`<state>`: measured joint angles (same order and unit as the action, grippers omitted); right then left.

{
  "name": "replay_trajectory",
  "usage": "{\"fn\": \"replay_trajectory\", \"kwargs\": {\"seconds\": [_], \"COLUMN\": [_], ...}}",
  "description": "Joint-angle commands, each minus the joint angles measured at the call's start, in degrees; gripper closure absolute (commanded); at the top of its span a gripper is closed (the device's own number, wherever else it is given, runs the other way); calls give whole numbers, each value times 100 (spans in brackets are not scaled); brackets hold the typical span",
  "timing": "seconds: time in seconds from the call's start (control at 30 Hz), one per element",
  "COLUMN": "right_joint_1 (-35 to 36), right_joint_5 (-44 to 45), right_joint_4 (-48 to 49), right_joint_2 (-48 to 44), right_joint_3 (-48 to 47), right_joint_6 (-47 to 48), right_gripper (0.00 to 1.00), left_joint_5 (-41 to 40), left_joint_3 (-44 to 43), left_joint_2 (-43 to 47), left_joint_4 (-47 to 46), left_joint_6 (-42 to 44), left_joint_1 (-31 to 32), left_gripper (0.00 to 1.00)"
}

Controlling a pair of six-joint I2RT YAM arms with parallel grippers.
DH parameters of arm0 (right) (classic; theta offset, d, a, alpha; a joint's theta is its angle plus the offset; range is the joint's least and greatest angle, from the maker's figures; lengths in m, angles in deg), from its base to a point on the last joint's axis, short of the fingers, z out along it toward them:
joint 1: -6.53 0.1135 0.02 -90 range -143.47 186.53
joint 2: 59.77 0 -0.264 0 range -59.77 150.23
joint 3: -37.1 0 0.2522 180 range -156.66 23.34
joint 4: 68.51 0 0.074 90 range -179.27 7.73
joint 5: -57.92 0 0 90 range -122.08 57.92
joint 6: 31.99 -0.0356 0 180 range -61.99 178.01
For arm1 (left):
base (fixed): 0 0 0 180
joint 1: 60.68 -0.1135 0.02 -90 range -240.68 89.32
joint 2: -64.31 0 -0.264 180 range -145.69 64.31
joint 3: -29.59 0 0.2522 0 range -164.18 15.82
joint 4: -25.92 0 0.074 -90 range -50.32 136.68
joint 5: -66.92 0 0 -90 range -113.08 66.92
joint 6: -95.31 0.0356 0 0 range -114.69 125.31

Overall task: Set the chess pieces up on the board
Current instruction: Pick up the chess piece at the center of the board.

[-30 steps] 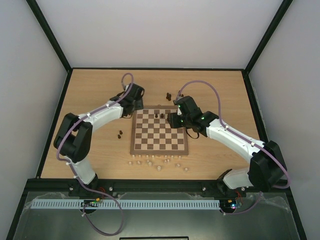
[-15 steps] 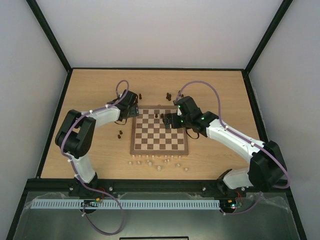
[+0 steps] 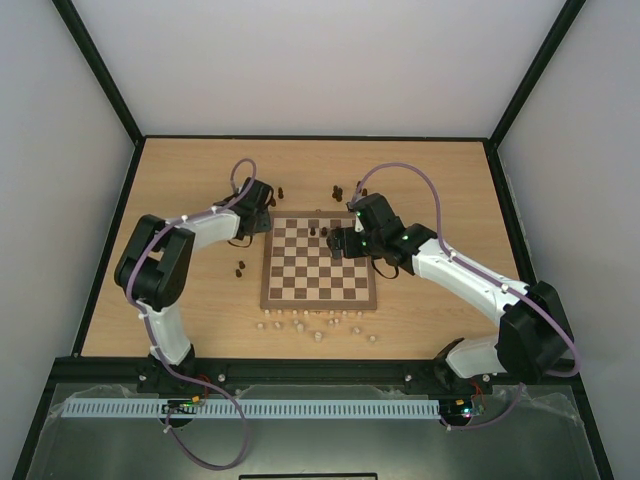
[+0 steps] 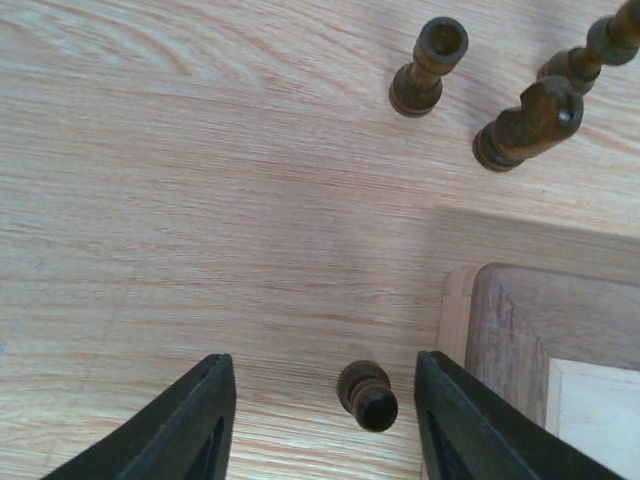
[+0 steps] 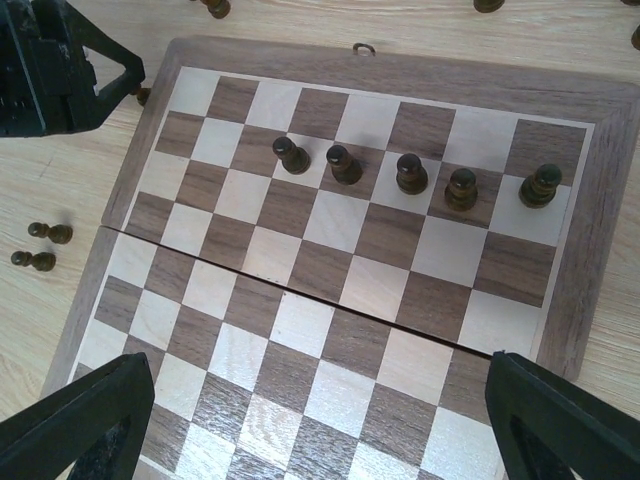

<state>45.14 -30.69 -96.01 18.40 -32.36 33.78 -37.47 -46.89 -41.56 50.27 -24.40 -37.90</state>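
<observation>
Board (image 5: 300,330) mostly free; 5 pcs (image 5: 412,172) (upright) block 2nd far row.

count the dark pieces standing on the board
5 dark pieces, all in one row near the far edge of the board: leftmost, second, third, fourth, rightmost. Squares outside the right wrist view could hold more.

The left arm (image 3: 195,228) and the right arm (image 3: 470,280) are wearing white shells over their long links, with black housings bulging at the joints. Each is trailing a pale purple cable (image 3: 238,172) that is looping loose beside its wrist. A small green light (image 3: 406,237) is glowing on the right arm. The left gripper (image 4: 322,400) and right gripper (image 5: 318,400) are showing matte black, wedge-shaped fingers (image 4: 195,425).
</observation>
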Motion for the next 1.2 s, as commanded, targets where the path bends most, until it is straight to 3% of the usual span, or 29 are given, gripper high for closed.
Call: {"fn": "replay_trajectory", "kwargs": {"seconds": [0.0,0.27,0.83,1.17], "right_joint_1": [6,6,6,6], "right_joint_5": [-83,-112,-143,-25], "right_joint_4": [-28,-19,21,0], "right_joint_2": [-30,-62,22,-45], "right_joint_3": [75,89,103,100], "right_joint_6": [22,19,23,15], "right_gripper": [9,10,11,11], "left_joint_5": [-23,-11,-28,-99], "left_joint_3": [-67,-56,-128,-351], "left_joint_2": [-132,-277,-181,421], "left_joint_4": [31,-31,84,575], "left_joint_6": [19,35,89,133], "left_joint_1": [-37,-36,-9,363], "left_gripper": [51,58,93,95]}}
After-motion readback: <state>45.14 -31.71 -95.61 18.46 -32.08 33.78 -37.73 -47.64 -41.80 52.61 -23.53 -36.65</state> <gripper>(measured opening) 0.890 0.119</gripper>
